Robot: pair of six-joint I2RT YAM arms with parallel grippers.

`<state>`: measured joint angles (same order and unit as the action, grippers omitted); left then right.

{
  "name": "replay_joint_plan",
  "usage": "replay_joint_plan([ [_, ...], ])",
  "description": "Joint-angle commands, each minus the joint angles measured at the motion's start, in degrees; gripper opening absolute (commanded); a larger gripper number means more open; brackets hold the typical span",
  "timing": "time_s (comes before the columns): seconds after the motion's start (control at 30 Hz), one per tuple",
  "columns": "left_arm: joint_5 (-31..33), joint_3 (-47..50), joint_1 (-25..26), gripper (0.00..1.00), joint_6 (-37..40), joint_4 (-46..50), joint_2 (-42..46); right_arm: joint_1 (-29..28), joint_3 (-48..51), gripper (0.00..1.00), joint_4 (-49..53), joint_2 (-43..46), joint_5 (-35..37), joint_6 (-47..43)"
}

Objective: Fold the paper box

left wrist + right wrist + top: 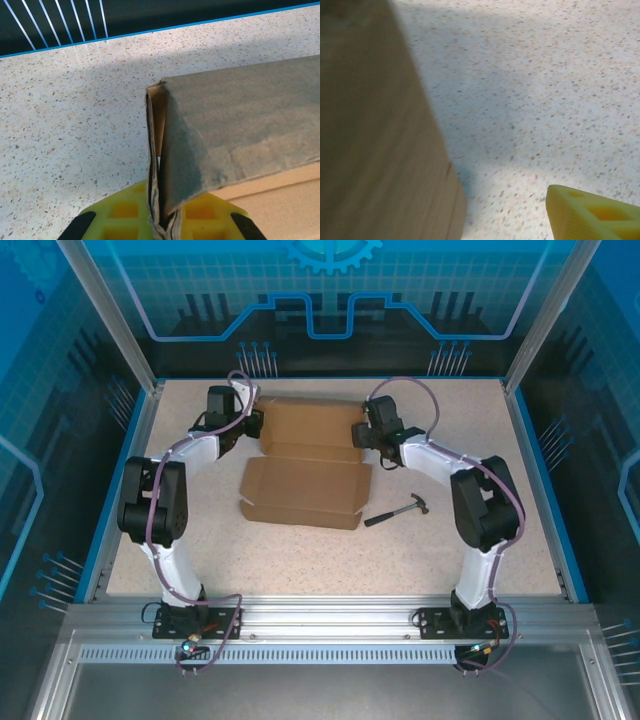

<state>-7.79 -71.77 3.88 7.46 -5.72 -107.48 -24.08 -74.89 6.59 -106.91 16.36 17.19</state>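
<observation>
**Left gripper clamped on the box end, right gripper spread beside it**

Your left gripper [162,217] is pinching the paper box [240,120]. Its yellow fingers [130,200] are pressed together on the folded layers of cardboard at the box's end. There a side flap stands on edge straight ahead of the jaws. The rest of the brown panel runs off to the right of that gripper, tilted, with the bare speckled table [60,130] to its left.

Your right gripper [362,433] sits at the opposite end of the box with its jaws spread. In the right wrist view, one yellow finger [592,215] shows low on the right, apart from the cardboard with table between them. The box wall rises close on the left of that finger, blurred.

From above, the box lies between your two grippers, and its open lid panel reaches toward the arm bases. A small hammer [395,512] lies on the near side of the right gripper, just beside the lid's corner, not touching it
</observation>
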Motion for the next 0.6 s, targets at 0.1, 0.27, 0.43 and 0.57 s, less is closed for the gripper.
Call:
replay_joint_plan([
  [0.1,2.56,-4.18,0.29,0.0,4.32,8.48,2.84,-0.68,4.75,0.73,3.57,11.93,-7.21,-5.4],
  [0.27,-0.87,-6.66,0.27,0.0,11.57,14.83,2.96,-1.55,4.24,0.78,5.28,16.99,-9.06,-20.6],
  [0.43,-6.48,-10.57,0.25,0.0,16.44,20.28,1.47,-2.37,-4.29,0.81,11.09,12.44,-14.5,-32.41],
  [0.57,-8.89,-14.01,0.25,0.0,17.72,23.42,-0.12,-2.92,-12.69,0.83,16.85,6.51,-17.92,-38.19],
])
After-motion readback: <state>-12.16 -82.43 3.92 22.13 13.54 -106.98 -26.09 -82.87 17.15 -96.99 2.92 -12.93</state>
